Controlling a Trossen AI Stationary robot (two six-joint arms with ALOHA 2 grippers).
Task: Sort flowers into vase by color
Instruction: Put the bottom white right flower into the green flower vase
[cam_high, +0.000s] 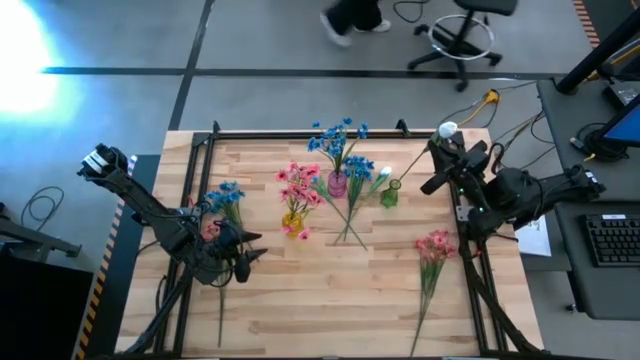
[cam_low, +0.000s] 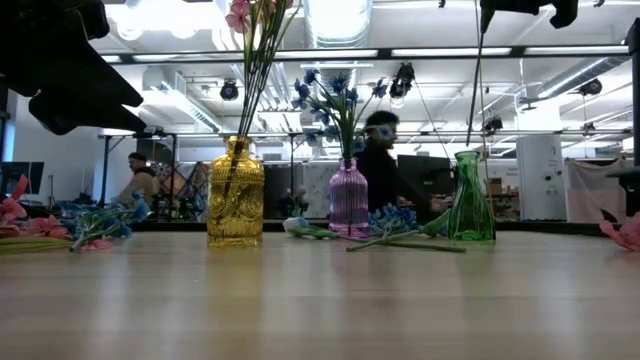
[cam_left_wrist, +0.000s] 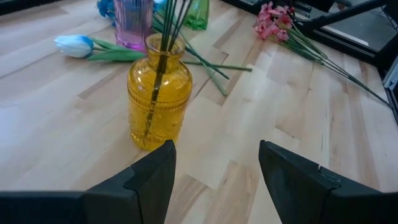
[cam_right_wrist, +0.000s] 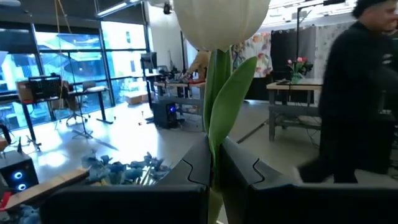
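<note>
High view: we see our right gripper (cam_high: 441, 140) by the table's far right corner, clamped on a white tulip (cam_high: 447, 129); pink flowers (cam_high: 434, 246) lie near the right edge.

Low view: yellow vase (cam_low: 235, 195), purple vase (cam_low: 349, 200) and green vase (cam_low: 471, 199) stand in a row.

Left wrist view: our left gripper (cam_left_wrist: 216, 163) hangs with fingers apart, empty, before the yellow vase.

Right wrist view: fingers pinch the tulip's stem.

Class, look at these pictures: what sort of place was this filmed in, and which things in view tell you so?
Probably a robotics lab or open-plan workshop: a wooden table set up for robot arms, a keyboard beside it, and desks under strip ceiling lights behind.
</note>
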